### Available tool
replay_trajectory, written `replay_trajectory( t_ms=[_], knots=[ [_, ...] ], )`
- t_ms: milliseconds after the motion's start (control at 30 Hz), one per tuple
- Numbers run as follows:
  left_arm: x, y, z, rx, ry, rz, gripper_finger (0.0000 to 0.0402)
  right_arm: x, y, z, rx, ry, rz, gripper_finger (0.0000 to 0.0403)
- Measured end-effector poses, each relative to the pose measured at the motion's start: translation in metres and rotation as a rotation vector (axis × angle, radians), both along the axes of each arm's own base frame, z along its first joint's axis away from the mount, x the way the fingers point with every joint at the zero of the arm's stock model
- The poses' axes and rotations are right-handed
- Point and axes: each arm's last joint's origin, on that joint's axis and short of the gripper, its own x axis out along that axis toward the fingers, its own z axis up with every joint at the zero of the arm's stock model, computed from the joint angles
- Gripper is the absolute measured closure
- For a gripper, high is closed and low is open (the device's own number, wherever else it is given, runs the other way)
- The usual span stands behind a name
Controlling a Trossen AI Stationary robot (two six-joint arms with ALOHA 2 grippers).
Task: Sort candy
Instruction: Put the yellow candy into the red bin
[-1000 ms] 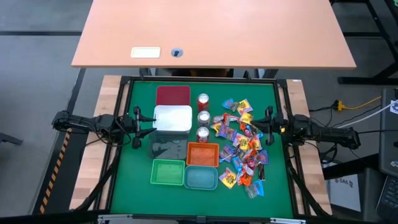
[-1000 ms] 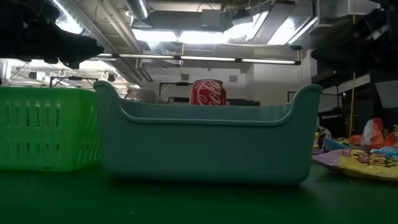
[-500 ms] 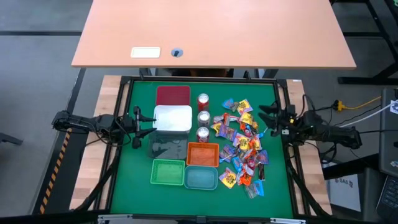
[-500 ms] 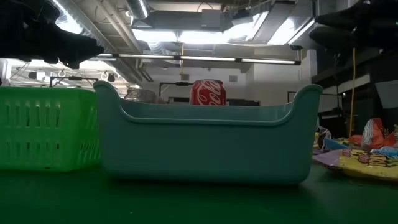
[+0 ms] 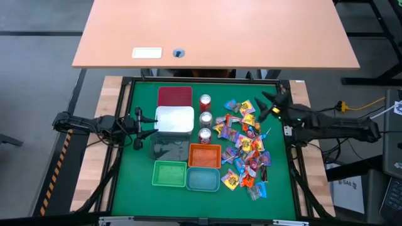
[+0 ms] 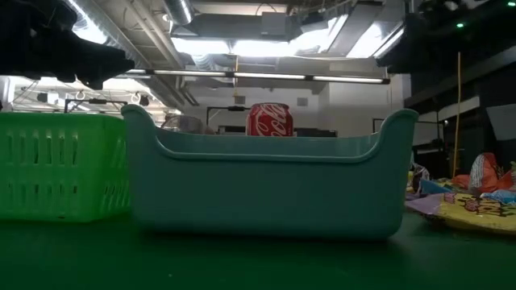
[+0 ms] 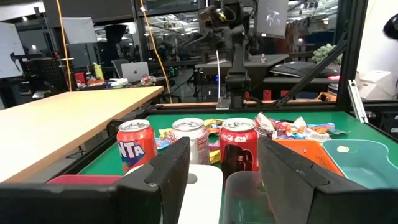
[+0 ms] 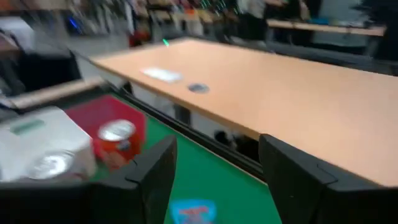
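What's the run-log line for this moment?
left gripper: open, by white bin | right gripper: open, empty, above candy pile's far edge | sorting: not started

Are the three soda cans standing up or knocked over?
Standing up. From above, the cans show round silver tops in a row; the left wrist view shows them upright on the green table.

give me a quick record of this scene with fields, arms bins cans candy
left gripper: open, empty, beside the white bin
right gripper: open, empty, over the far right edge of the candy
candy: loose pile on the green mat, right of the cans; none seen in the orange bin, green bin or teal bin
bins: dark red bin, white, clear bin, orange, green, teal
cans: three, upright, in a row between bins and candy
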Motion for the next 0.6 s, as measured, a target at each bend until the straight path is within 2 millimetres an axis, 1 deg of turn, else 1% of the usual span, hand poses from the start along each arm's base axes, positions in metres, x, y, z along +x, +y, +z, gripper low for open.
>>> replay_trajectory(
  t_ms=[100,233,433,500,600],
  knots=[
    [0.0,0.0,0.0,0.0,0.0,0.0,0.0224,0.011,-0.013,0.002,0.062,0.097,-0.065,0.0178],
    [0.0,0.0,0.0,0.0,0.0,0.0,0.0224,0.021,-0.041,-0.006,0.185,0.227,-0.136,0.0178],
    [0.0,0.0,0.0,0.0,0.0,0.0,0.0224,0.027,-0.083,-0.037,0.459,0.311,-0.078,0.0178],
    [0.0,0.0,0.0,0.0,0.0,0.0,0.0224,0.028,-0.093,-0.047,0.53,0.333,-0.074,0.0178],
    [0.0,0.0,0.0,0.0,0.0,0.0,0.0224,0.029,-0.105,-0.061,0.592,0.372,-0.106,0.0178]
  ],
)
